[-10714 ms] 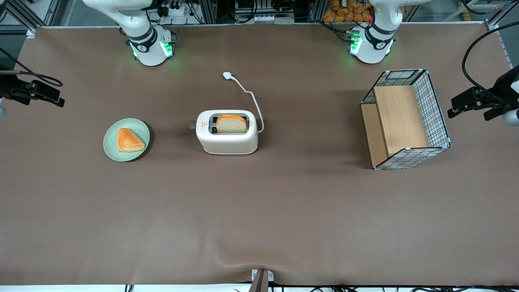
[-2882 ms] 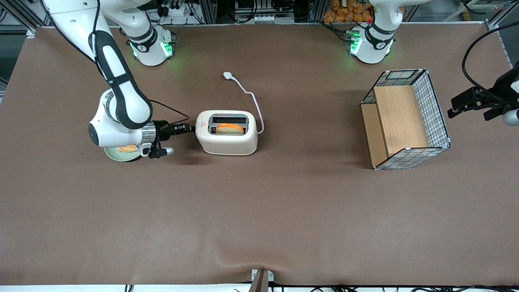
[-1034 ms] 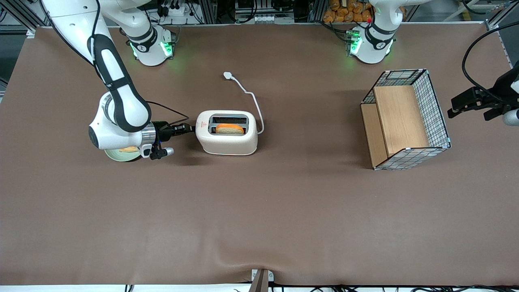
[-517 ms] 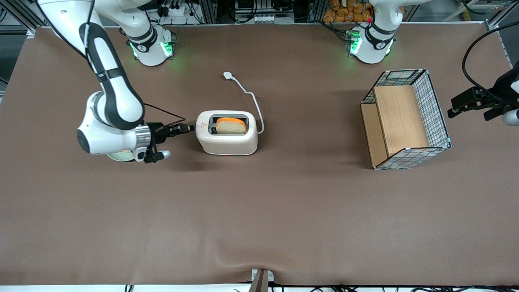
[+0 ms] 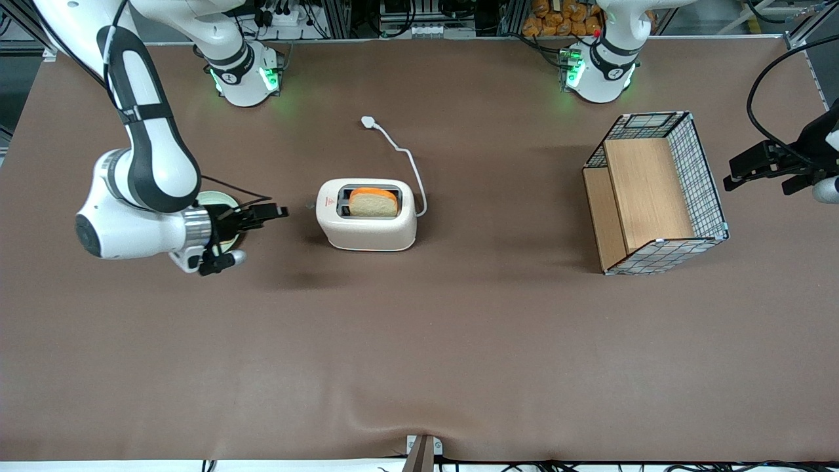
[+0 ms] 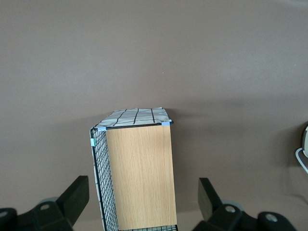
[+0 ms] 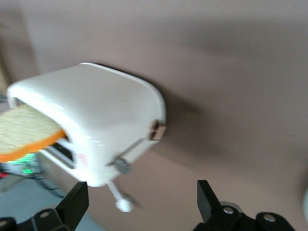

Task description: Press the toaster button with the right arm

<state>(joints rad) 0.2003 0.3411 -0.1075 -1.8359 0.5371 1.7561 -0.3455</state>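
Observation:
The cream-white toaster point(image 5: 367, 219) stands mid-table with a bread slice point(image 5: 373, 202) sticking up out of one slot. The small grey toaster button point(image 5: 310, 206) protrudes from its narrow end toward the working arm. My right arm's gripper point(image 5: 278, 212) is open and empty. It hangs apart from that end, a short gap away from the button. The right wrist view shows the toaster point(image 7: 101, 115), the bread slice point(image 7: 29, 132) and the grey button point(image 7: 121, 165) ahead of the open gripper point(image 7: 140, 185). The white cord runs to its plug point(image 5: 368, 122).
A pale green plate point(image 5: 221, 200) lies under my right arm's wrist, mostly hidden. A wire-mesh basket with wooden panels point(image 5: 655, 193) stands toward the parked arm's end and also shows in the left wrist view point(image 6: 139, 173). Brown tabletop surrounds everything.
The gripper has drawn back from the toaster's narrow end toward the working arm's end of the table. The bread slice, sunk in the slot one second ago, now stands raised.

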